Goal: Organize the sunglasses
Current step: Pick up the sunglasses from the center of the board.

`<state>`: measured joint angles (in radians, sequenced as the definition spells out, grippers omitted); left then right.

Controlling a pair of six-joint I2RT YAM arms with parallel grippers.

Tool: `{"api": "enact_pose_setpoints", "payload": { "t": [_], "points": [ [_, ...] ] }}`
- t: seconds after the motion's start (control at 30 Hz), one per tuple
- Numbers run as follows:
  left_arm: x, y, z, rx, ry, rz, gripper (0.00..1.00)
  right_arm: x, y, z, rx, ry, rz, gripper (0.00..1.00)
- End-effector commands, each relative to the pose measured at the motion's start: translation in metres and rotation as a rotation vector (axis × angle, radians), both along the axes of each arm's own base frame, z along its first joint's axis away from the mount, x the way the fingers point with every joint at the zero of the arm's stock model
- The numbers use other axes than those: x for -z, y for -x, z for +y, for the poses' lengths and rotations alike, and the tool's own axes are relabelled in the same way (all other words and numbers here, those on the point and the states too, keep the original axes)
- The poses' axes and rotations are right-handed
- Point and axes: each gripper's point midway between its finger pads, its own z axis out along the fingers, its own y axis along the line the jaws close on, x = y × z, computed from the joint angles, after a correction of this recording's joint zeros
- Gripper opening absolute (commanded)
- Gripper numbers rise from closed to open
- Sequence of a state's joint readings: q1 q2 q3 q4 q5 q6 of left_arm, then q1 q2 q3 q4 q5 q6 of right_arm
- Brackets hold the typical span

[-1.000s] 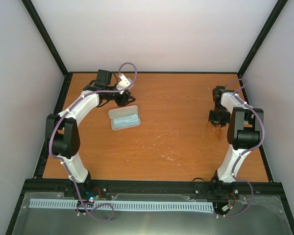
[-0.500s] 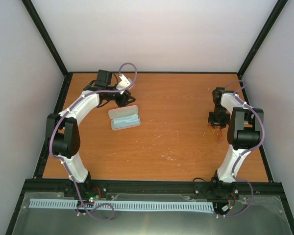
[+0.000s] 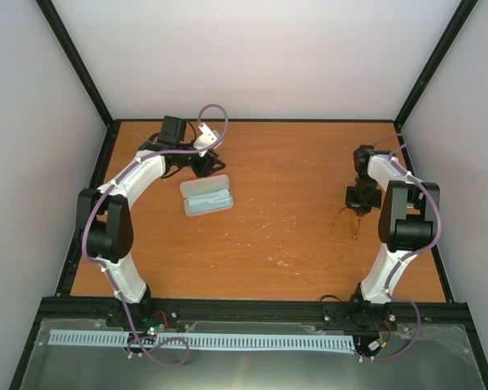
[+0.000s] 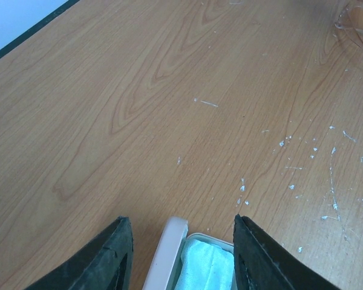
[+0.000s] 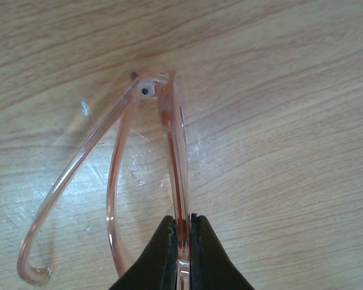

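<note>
The sunglasses (image 5: 169, 151) are thin, translucent orange-pink; my right gripper (image 5: 181, 232) is shut on their frame. In the top view they show faintly below the right gripper (image 3: 356, 210) at the table's right side, on the wood. The pink case (image 3: 206, 197) lies open at left centre with a light blue cloth (image 4: 207, 269) inside. My left gripper (image 4: 181, 241) is open, its jaws wide apart over the case's end (image 4: 168, 254); in the top view the left gripper (image 3: 208, 165) sits just behind the case.
The wooden table (image 3: 285, 244) has black rails along its edges and white walls around. Small white flecks and scratches (image 4: 302, 175) mark the wood right of the case. The right arm's base stands at the near right edge.
The right gripper has closed on the sunglasses, which now sit more edge-on and slightly to the left. The left arm and case have not moved.
</note>
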<state>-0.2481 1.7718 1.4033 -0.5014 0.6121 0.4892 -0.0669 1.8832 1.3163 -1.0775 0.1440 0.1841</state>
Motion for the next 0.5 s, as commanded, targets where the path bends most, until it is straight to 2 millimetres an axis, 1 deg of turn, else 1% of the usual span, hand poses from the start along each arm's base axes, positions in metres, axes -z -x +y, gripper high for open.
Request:
{"api": "enact_pose_setpoints", "payload": {
  "t": [0.0,0.07,0.17,0.23,0.33,0.4,0.47],
  "points": [
    [-0.011,0.0,-0.006,0.027,0.019,-0.032,0.47,-0.007,0.001,0.008,0.018,-0.048,-0.031,0.03],
    [-0.013,0.0,-0.008,0.029,0.024,-0.035,0.47,-0.016,-0.002,0.015,0.029,-0.088,-0.065,0.03],
    [-0.016,0.003,-0.014,0.052,0.037,-0.036,0.47,-0.034,-0.011,0.03,0.019,-0.169,-0.143,0.03],
    [-0.018,0.007,-0.023,0.08,0.044,-0.039,0.48,-0.046,-0.018,0.044,0.004,-0.243,-0.201,0.03],
    [-0.02,0.016,-0.04,0.131,0.055,-0.028,0.47,-0.064,-0.024,0.07,-0.027,-0.386,-0.285,0.03],
    [-0.024,0.023,-0.054,0.163,0.061,-0.038,0.39,-0.076,-0.028,0.091,-0.057,-0.5,-0.346,0.03],
    [-0.036,0.029,-0.068,0.187,0.094,-0.032,0.32,-0.086,-0.029,0.111,-0.073,-0.623,-0.406,0.03]
  ]
}}
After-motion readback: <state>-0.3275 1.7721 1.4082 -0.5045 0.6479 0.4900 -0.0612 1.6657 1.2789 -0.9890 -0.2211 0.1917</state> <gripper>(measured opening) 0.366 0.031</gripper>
